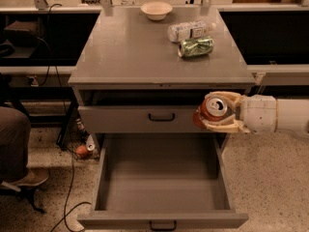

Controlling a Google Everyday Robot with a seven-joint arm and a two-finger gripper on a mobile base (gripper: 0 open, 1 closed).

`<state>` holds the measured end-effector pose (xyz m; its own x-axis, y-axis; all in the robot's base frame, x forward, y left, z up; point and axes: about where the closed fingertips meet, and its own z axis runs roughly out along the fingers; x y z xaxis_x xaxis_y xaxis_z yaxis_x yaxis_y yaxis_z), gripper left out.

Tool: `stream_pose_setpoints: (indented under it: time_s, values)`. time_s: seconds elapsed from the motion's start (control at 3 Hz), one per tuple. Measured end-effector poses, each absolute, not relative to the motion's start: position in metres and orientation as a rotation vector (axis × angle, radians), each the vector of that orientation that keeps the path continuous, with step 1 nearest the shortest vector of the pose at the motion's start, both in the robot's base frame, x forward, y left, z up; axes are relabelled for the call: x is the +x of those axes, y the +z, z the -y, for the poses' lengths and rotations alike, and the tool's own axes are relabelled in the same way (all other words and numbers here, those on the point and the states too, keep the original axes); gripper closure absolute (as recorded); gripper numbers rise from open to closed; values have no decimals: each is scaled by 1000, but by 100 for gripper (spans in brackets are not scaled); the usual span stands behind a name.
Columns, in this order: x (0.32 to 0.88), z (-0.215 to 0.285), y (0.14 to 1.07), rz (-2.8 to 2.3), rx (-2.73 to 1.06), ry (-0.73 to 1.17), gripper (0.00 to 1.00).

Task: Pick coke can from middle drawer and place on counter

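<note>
The red aluminium coke can (214, 106), its silver top turned toward the camera, was clasped between the pale fingers of the gripper (215, 114). It was held in the air at the cabinet's right front edge, above the right rear corner of the middle drawer (159, 178). That smooth grey metal box was seen pulled out. On the matte counter (140, 47), a round bowl (156, 9), a clear bottle (190, 31) and a green can (196, 47) were grouped toward the back and right, and broad flat surface was offered along the front edge.

My smooth plastic tool (206, 114), below the right front corner of the matt metal counter (135, 47), clamps the glossy aluminium coke can (214, 106).
</note>
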<state>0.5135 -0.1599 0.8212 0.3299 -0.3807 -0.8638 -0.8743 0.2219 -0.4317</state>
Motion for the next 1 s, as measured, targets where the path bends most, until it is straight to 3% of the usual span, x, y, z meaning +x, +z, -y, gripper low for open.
stream_pose_setpoints:
  time_s: [0.33,1.0]
  values:
    - [513,160,821,-1260,-1373,510,100]
    - [573,178,887,-1312,-1340,461,100]
